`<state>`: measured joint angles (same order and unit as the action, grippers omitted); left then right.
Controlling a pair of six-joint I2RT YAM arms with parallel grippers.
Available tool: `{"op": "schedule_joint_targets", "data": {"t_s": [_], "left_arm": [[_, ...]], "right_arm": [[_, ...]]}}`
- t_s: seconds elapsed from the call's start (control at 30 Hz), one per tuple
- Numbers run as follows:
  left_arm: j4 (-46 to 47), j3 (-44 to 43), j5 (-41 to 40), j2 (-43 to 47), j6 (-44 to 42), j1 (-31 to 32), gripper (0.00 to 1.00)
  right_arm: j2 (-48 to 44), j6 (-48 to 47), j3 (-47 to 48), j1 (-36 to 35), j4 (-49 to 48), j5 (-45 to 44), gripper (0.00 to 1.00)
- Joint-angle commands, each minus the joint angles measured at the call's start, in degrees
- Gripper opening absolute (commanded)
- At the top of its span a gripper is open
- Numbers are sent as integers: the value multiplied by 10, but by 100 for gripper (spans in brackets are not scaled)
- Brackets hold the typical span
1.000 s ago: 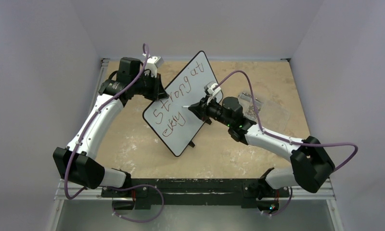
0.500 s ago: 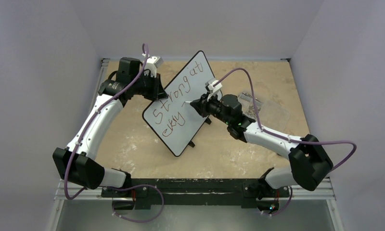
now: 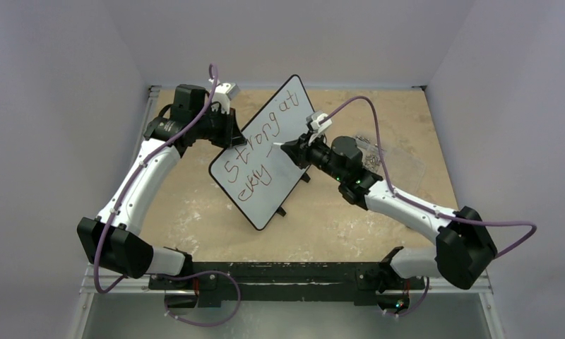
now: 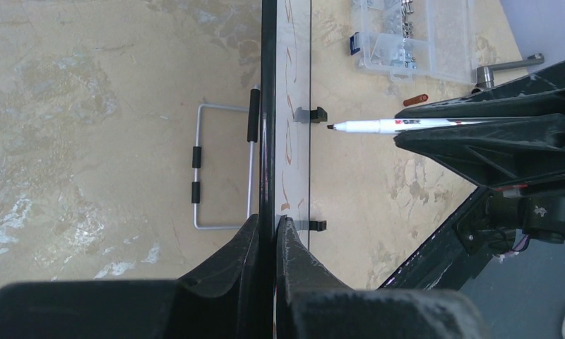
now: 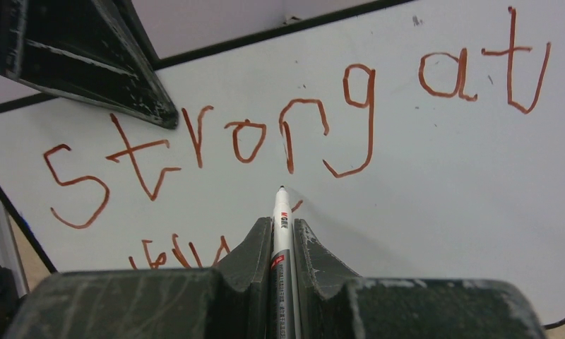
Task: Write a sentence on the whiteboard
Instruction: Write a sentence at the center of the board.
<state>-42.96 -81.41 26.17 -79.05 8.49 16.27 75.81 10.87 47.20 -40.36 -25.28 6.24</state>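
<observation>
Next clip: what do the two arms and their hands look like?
The left arm and right arm match: white link shells between bulky black joint housings, a purple cable looping loosely along each. The left hand and right hand are matt black, each with two tapering wedge fingers scuffed pale at the edges. A small white block sits on each wrist.

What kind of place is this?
Probably a robot test bench in a lab: two arms bolted to a walled-in table hold a whiteboard and marker, beside a box of metal parts.
</observation>
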Motion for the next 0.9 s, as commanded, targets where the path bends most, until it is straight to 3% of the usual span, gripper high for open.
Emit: {"op": "schedule_joint_targets", "data": {"t_s": [0.0, 0.87], "left_arm": [[15, -5, -44, 22, -31, -3, 0], [15, -4, -41, 24, -29, -3, 0]], "right_arm": [[-25, 2, 0, 2, -34, 25, 0], [45, -1, 38, 2, -21, 42, 0]]}}
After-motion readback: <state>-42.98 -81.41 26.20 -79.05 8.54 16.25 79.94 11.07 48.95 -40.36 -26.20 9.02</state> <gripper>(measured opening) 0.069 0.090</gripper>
